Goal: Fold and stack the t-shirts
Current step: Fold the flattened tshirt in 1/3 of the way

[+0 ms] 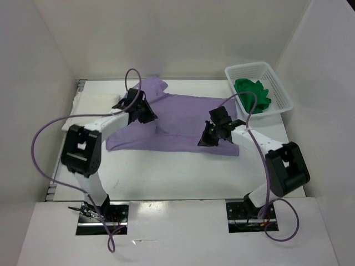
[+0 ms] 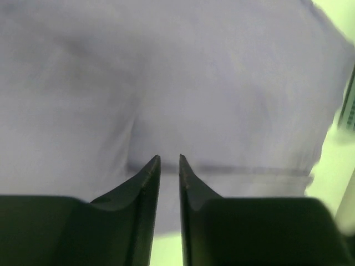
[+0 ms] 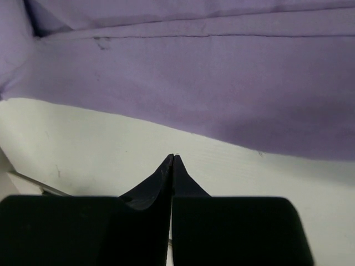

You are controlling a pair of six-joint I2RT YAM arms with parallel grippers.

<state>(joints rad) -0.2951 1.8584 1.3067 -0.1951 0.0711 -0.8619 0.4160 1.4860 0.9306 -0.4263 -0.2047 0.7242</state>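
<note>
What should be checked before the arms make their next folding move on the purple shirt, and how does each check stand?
1. Lavender shirt laid out on the table: ok.
2. Right gripper ready to grasp: not ok. It is shut and empty, over bare table just short of the shirt's edge.
3. Left gripper over the shirt: ok. Its jaws are slightly apart.
4. Cloth between the left fingers: not ok. There is none.
5. Green shirt out of the basket: not ok. It lies crumpled inside.
</note>
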